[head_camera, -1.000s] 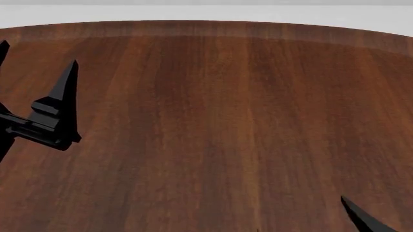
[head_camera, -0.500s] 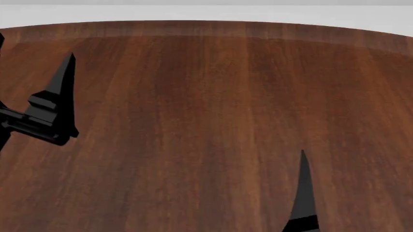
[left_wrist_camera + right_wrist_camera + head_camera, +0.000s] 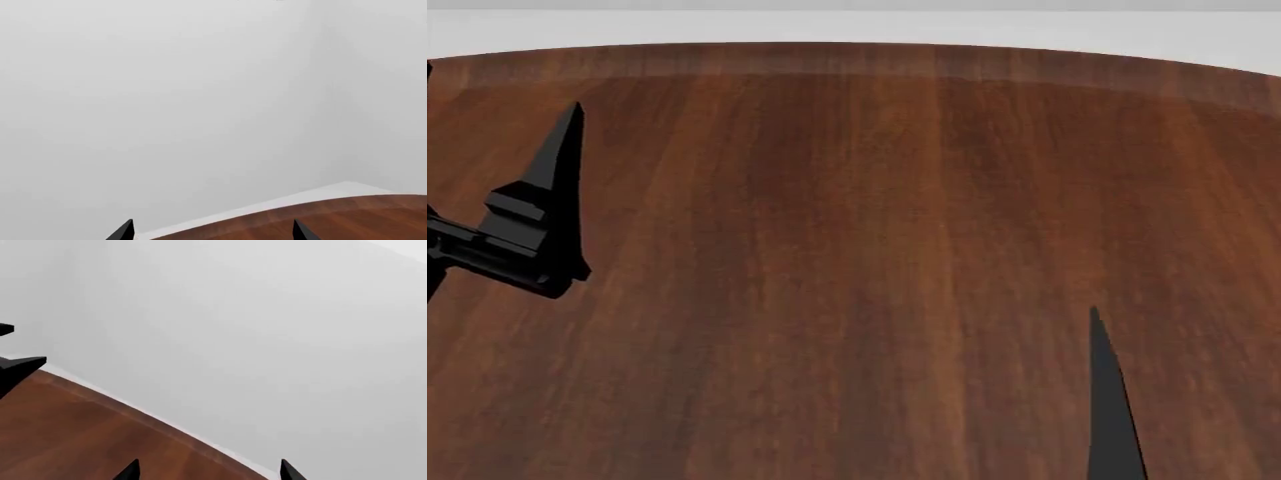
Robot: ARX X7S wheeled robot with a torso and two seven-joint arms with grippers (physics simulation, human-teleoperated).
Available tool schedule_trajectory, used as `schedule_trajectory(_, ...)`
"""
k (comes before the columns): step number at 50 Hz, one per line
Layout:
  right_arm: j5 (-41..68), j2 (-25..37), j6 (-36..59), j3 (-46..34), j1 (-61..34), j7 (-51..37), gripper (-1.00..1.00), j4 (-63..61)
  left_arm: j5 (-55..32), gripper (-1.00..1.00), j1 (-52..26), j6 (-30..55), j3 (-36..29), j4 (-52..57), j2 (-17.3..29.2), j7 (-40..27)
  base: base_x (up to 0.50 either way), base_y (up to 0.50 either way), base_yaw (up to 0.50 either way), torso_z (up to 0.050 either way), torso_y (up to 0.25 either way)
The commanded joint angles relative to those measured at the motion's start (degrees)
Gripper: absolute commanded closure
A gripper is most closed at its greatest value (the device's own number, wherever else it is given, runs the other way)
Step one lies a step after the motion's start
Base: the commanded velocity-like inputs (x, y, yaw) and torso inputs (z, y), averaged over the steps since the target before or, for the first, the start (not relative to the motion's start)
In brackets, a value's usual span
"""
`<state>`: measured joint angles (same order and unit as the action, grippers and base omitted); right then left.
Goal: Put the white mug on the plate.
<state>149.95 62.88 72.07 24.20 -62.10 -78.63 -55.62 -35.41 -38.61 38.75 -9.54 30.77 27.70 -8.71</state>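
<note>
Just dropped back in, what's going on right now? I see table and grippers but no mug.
Nothing is being handled. The left gripper and right gripper both hang open and empty above the wooden table. Neither the white mug nor the plate appears in any view; the head camera shows only bare wood, and both wrist cameras look past the table edge at a blank wall. The objects must lie outside these frames.

"What am I working over?"

"I see a table point(image 3: 868, 250) of dark reddish-brown wood, its grain running away from me toward a curved far edge with a paler band along it. Beyond that edge is plain pale grey."

"What rests on it?"

"The part I can see shows only wood grain"
</note>
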Motion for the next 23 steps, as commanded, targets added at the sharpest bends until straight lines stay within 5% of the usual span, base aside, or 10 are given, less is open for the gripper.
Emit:
schedule_trajectory(1,-0.5,3.2,0.2,-3.9,-8.5,3.4,-1.0,2.0,-0.8,-1.0,-0.7,1.3,-0.1,1.6,0.4,-0.7,0.0,0.0,0.0,0.0,0.0)
schedule_trajectory(23,-5.6,6.1,-0.3,-14.7,-21.9,9.0,-1.0,5.1,-2.7,-1.0,-1.4,3.8,-0.5,6.2,1.3,-1.9,0.0,0.0,0.0,0.0,0.0)
